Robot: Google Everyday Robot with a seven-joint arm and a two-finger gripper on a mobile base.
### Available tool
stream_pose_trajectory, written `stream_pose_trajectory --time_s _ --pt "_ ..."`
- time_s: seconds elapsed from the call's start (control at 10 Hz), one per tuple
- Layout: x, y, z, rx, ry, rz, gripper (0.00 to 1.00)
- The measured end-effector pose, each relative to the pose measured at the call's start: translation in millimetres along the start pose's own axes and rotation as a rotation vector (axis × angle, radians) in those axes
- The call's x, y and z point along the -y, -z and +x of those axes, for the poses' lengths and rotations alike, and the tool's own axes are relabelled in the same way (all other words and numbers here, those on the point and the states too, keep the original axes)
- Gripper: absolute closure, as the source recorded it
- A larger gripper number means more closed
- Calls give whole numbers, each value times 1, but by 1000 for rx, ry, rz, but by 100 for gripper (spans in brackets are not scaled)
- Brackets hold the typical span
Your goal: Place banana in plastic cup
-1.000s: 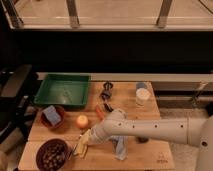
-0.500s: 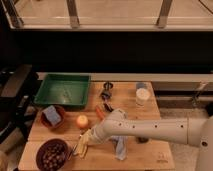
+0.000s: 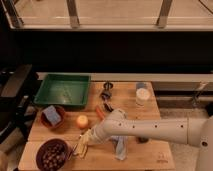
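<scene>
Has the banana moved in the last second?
No. The banana lies where it did, just right of the front bowl, with the end effector at its upper end.

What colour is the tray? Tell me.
Green tray, camera view; gripper by the banana.

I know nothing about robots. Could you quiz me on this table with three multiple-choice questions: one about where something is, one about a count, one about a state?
1. Where does the plastic cup stand?
A) on the floor
B) at the far right of the table
C) on the window ledge

2. How many brown bowls are there?
A) one
B) two
C) four

3. The gripper is:
A) shut, at the banana
B) wide open above the cup
C) out of view

Answers:
1 B: the cup stands upright on the wood, far from the arm's tip.
2 B: both sit at the table's left.
3 A: its closed tip meets the banana at the front left.
</scene>
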Motion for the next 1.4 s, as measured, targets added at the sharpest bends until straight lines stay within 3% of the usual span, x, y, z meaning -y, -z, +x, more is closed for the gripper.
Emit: stream_pose_trajectory --time_s 0.3,0.4,1.1,1.3,1.4 --pt "0 0 0 0 0 0 98" --pt "0 0 0 0 0 0 92" --pt "3 0 0 -1 -3 4 22" --pt "4 0 0 0 -5 4 21" --pt "3 0 0 0 -4 3 26"
